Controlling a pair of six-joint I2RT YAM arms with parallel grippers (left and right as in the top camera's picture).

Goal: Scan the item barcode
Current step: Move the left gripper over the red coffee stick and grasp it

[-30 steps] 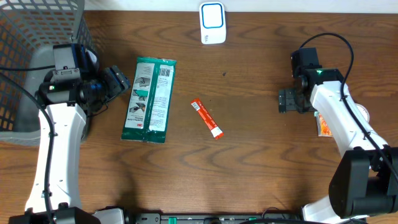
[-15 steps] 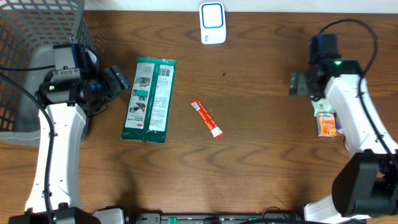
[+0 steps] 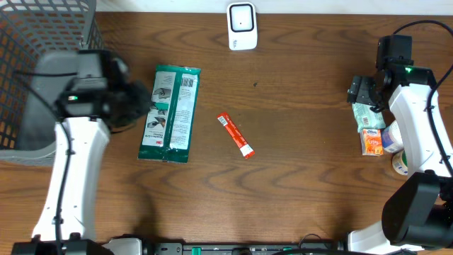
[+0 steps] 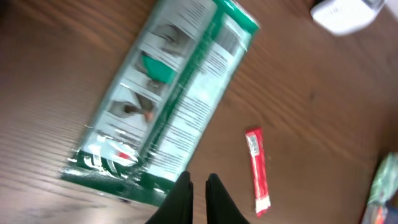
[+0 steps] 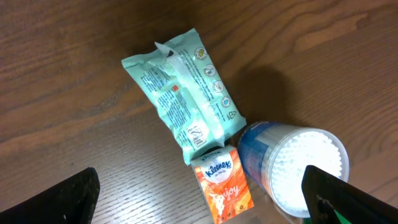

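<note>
Here green packet [image 4: 168, 106] lies just beside left end effector [image 4: 198, 179].

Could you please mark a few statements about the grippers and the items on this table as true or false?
1. The left gripper is shut and empty. True.
2. The red sachet lies on the green package. False: it lies apart from it, on the table.
3. The right gripper grips the orange tissue pack. False: it is open, holding nothing.
4. The white scanner stands near the table's far edge. True.
</note>
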